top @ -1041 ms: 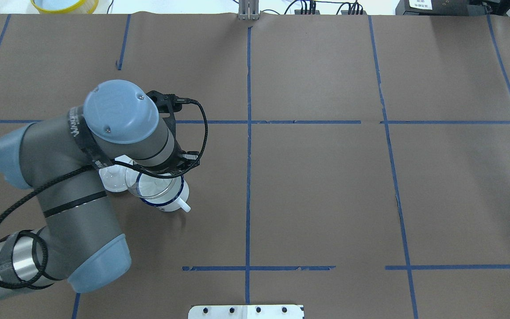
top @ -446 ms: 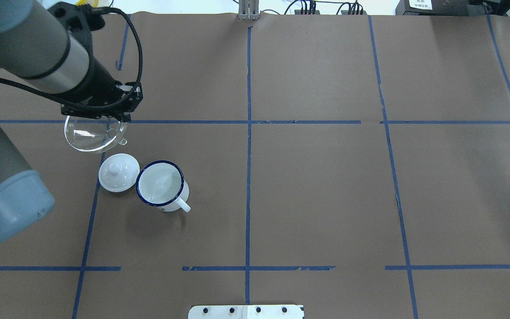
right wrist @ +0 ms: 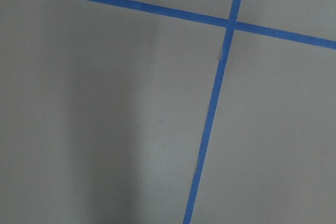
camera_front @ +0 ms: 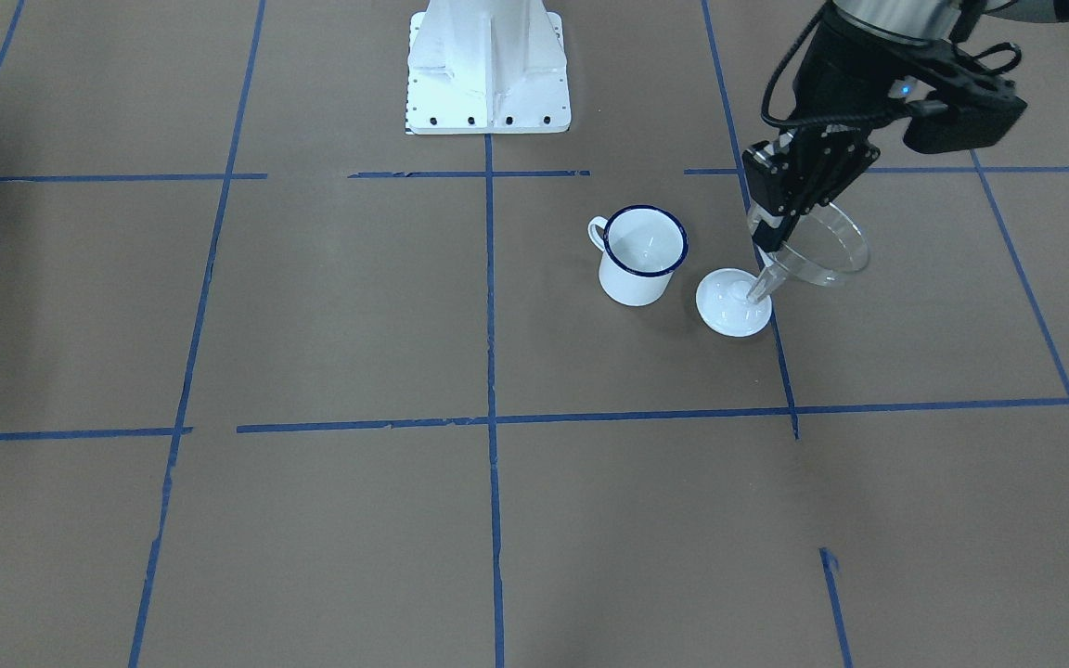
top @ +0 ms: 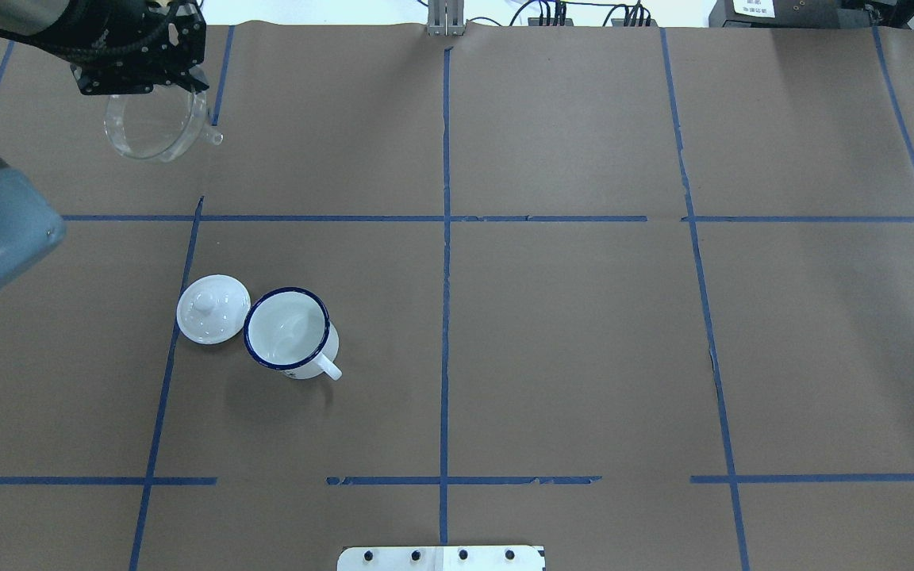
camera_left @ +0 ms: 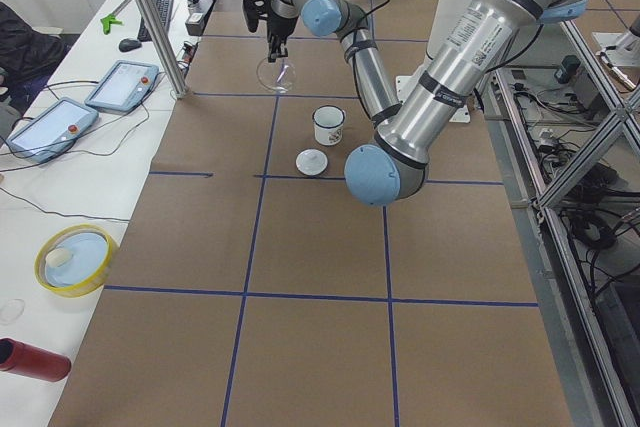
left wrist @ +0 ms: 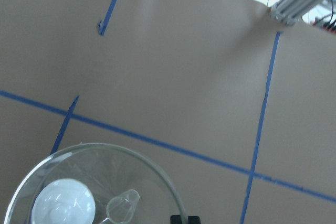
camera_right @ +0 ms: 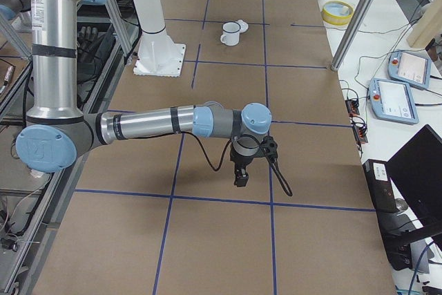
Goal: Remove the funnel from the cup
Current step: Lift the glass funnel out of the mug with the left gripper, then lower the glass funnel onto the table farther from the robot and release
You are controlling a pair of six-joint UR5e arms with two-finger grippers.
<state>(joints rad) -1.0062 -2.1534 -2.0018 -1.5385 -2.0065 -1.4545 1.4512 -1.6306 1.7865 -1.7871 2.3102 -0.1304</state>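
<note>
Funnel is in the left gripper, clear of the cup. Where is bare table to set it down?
Bare paper lies under the funnel, held by the left gripper, in the far-left taped square. The table squares right of the centre tape line are bare too. It is crowded only where the cup and lid sit side by side.

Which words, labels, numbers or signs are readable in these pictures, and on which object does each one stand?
No text can be read for certain.
White label on a black box beyond the table: print too small to read.
Lettering along the left arm's tube: blurred, unreadable.
Mark on the right arm's blue joint cap: some logo, too unclear to read.
Cup, funnel, lid: no text shows.
</note>
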